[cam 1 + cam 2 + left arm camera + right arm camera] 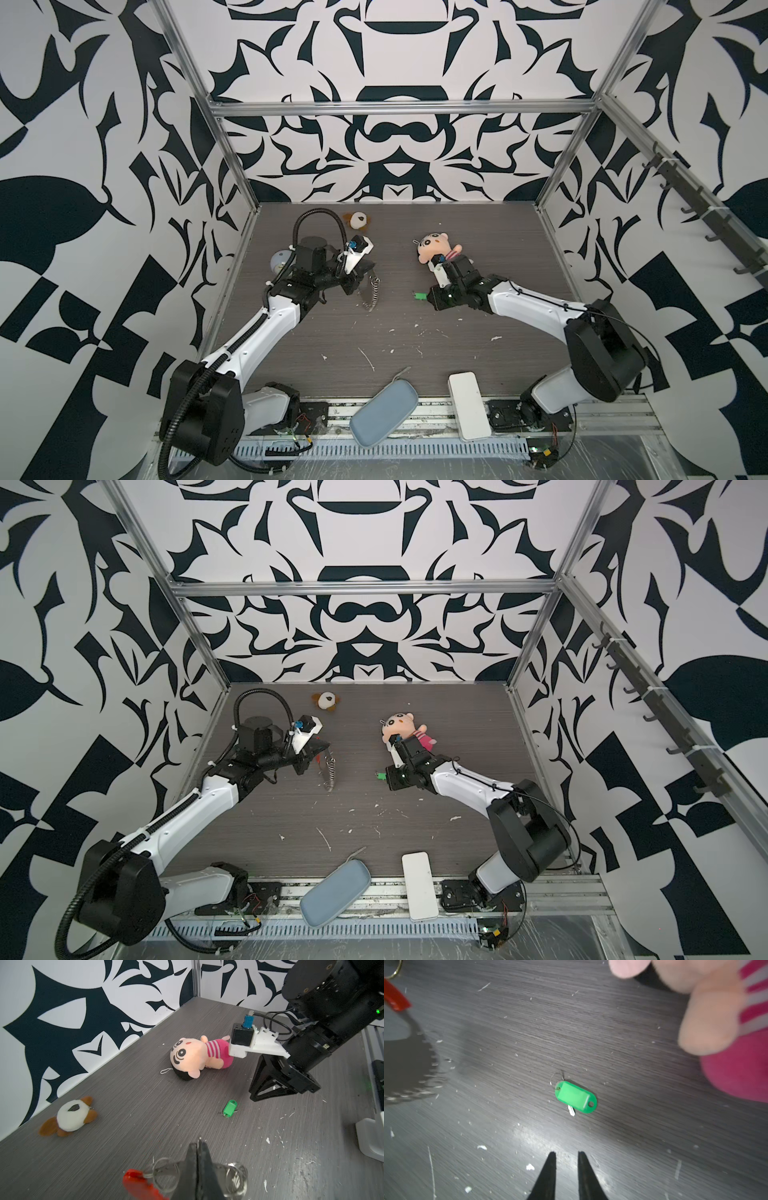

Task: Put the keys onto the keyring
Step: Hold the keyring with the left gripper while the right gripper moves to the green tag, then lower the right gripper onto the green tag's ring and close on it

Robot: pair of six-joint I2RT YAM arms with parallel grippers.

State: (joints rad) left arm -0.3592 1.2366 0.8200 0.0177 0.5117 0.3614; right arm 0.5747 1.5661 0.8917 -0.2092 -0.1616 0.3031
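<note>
left pincer [198, 1144]: mine. clamped shut on the keyring [138, 1182], with silver rings bulging out on both sides of the jaws and the red tag off one end. in a top view the ring chain [375, 291] hangs below the grip. i judge it is held up so that a ring is offered for threading.

right pincer [566, 1154]: mine. the jaws are a slit apart with nothing between them, and the tips are aimed at the green key tag [575, 1097].

green key tag: flat on the table [654, 1147], just ahead of my right tips and untouched. its thin wire loop is at the far end. a white scrap [571, 1110] touches its near edge. lying flat, it likely needs a pinch across its edges.

plush doll, pink stripes [195, 1055]: near the tag and beside my right wrist. not needed, and a snag risk.

brown-and-white plush [70, 1118]: well apart, by the back wall.
</note>
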